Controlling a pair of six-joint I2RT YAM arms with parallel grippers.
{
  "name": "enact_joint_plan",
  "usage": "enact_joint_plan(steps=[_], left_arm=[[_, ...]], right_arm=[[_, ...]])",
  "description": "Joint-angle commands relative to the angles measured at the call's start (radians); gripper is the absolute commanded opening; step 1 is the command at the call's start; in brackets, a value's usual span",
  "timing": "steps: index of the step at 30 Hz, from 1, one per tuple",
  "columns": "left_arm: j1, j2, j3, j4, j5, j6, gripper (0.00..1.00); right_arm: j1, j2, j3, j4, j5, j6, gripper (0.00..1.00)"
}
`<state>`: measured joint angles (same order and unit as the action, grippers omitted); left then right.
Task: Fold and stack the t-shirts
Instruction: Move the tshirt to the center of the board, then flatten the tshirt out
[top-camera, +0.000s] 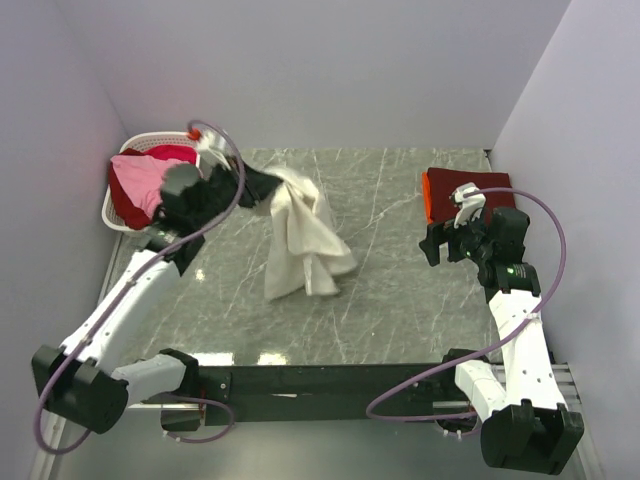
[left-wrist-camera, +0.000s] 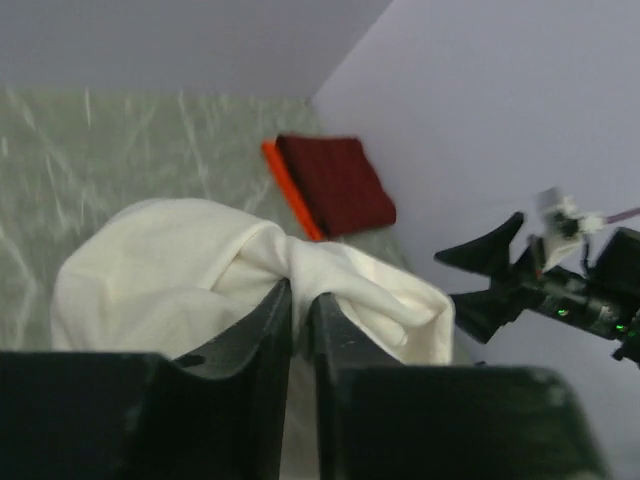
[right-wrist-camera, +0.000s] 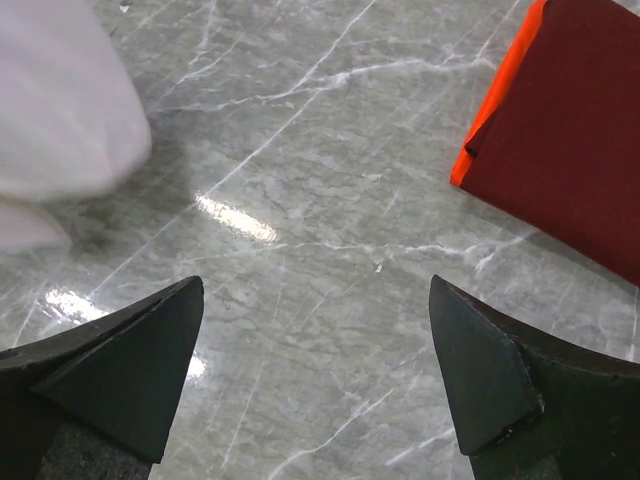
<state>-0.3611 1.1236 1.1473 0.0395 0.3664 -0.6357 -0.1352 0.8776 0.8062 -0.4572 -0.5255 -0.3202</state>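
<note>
1. Cream-white t-shirt (top-camera: 300, 240): one, soft and crumpled, hanging in long folds from the left fingers (left-wrist-camera: 265, 335), which pinch it over the marbled table (top-camera: 400, 290).
2. Dark red t-shirt (top-camera: 470, 188) on an orange-red t-shirt (top-camera: 427, 208): two flat folded squares near the right fingers (right-wrist-camera: 130, 370), which are spread wide and hold nothing.
3. Pink t-shirt (top-camera: 138, 185) and red t-shirt (top-camera: 170, 153): two rumpled heaps in one slatted basket (top-camera: 112, 215) behind the left fingers.

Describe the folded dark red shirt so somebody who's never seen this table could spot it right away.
On the grey marble table, look to the far right corner by the wall. A dark red t-shirt lies there flat, on an orange-red one whose edge peeks out on its left. Only that pile is folded; the cream-white t-shirt hangs bunched from the left gripper.
</note>
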Motion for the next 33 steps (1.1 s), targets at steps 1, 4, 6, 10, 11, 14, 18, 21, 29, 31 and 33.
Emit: enact_joint_plan(steps=[1, 4, 6, 10, 11, 14, 18, 21, 29, 31, 33], left_arm=[[0.002, 0.022, -0.154, 0.158, -0.030, -0.094, 0.22], [0.028, 0.082, -0.251, 0.125, -0.102, -0.073, 0.69], [0.053, 0.094, -0.233, 0.038, -0.170, -0.004, 0.84], [0.054, 0.045, -0.132, -0.116, -0.283, 0.146, 0.90], [0.054, 0.039, -0.118, -0.142, -0.277, 0.203, 0.90], [0.050, 0.035, -0.093, -0.249, -0.172, 0.290, 0.89], [-0.054, 0.042, -0.179, -0.311, 0.005, 0.312, 0.83], [-0.192, 0.048, -0.222, -0.322, -0.067, 0.318, 0.81], [-0.553, 0.140, -0.291, -0.227, -0.363, 0.379, 0.78], [-0.599, 0.191, -0.304, -0.162, -0.423, 0.410, 0.77], [-0.637, 0.250, -0.299, -0.127, -0.501, 0.441, 0.78]], right_arm=[[0.005, 0.001, 0.021, 0.031, 0.004, -0.020, 0.99], [0.005, 0.020, 0.024, 0.006, -0.031, -0.040, 0.99], [0.005, 0.034, 0.028, -0.018, -0.099, -0.080, 0.99], [0.017, 0.067, 0.036, -0.141, -0.270, -0.213, 0.99], [0.029, 0.075, 0.034, -0.162, -0.303, -0.271, 0.98], [0.071, 0.096, 0.021, -0.178, -0.338, -0.325, 0.98], [0.219, 0.188, 0.034, -0.143, -0.268, -0.289, 0.98], [0.276, 0.314, 0.120, -0.149, -0.242, -0.229, 0.97], [0.315, 0.768, 0.479, -0.302, -0.199, -0.080, 0.77], [0.336, 0.892, 0.556, -0.323, -0.189, -0.056, 0.74], [0.361, 0.980, 0.603, -0.321, -0.169, -0.007, 0.73]])
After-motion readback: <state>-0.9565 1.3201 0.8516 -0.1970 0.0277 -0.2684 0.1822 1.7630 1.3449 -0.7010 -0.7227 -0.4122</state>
